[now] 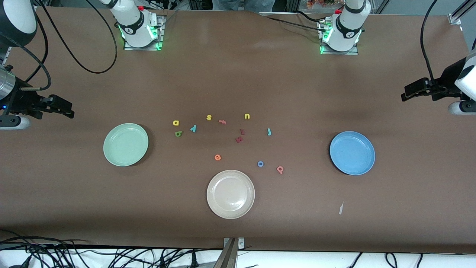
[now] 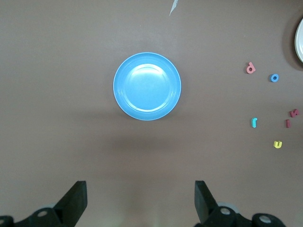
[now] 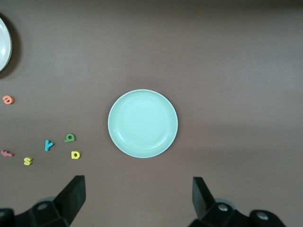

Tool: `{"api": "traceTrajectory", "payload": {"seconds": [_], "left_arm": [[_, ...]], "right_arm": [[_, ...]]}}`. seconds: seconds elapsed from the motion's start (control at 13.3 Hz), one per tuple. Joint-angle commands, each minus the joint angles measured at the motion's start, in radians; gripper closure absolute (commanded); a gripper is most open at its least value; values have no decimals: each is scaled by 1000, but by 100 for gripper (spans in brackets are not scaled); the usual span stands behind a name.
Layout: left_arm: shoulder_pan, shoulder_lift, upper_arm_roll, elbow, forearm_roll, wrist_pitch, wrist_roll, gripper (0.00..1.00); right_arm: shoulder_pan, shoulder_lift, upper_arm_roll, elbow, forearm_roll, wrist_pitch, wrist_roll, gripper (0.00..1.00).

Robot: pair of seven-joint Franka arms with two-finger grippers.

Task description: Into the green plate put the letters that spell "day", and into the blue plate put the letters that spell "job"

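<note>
From the front camera, the right gripper (image 1: 68, 111) hangs wide and empty over bare table at the right arm's end, with the green plate (image 1: 125, 144) near it on the table. The left gripper (image 1: 405, 95) hangs wide and empty over the left arm's end, the blue plate (image 1: 352, 152) near it. Between the plates lie the yellow "a" (image 1: 176, 123), green "d" (image 1: 178, 134), teal "y" (image 1: 193, 128), teal "j" (image 1: 269, 131), blue "o" (image 1: 260, 163) and pink "b" (image 1: 280, 169); the beige plate (image 1: 230, 194) sits nearest the camera.

The left wrist view shows spread fingers (image 2: 75, 201) with the blue plate below, well clear of them, and "j", "o" and "b" off to one side.

The right wrist view shows spread fingers (image 3: 73, 196) clear of the green plate, with "d", "a" and "y" beside it.
</note>
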Motion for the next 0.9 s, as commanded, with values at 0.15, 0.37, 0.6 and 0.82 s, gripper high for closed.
{"api": "traceTrajectory", "payload": {"seconds": [0.15,0.37,0.6,0.82], "left_arm": [[4,-17,-10,-18,39,6,5,0],[3,-17,-10,-18,43,8,6,0],[5,-16,-10,-18,49,6,81,0],[2,-16,-13,-18,100,8,81,0]], "right_arm": [[0,0,-1,9,20,1,4,0],[0,2,-1,9,20,1,4,0],[-2,2,-1,9,21,1,4,0],[-2,2,-1,9,21,1,4,0]]}}
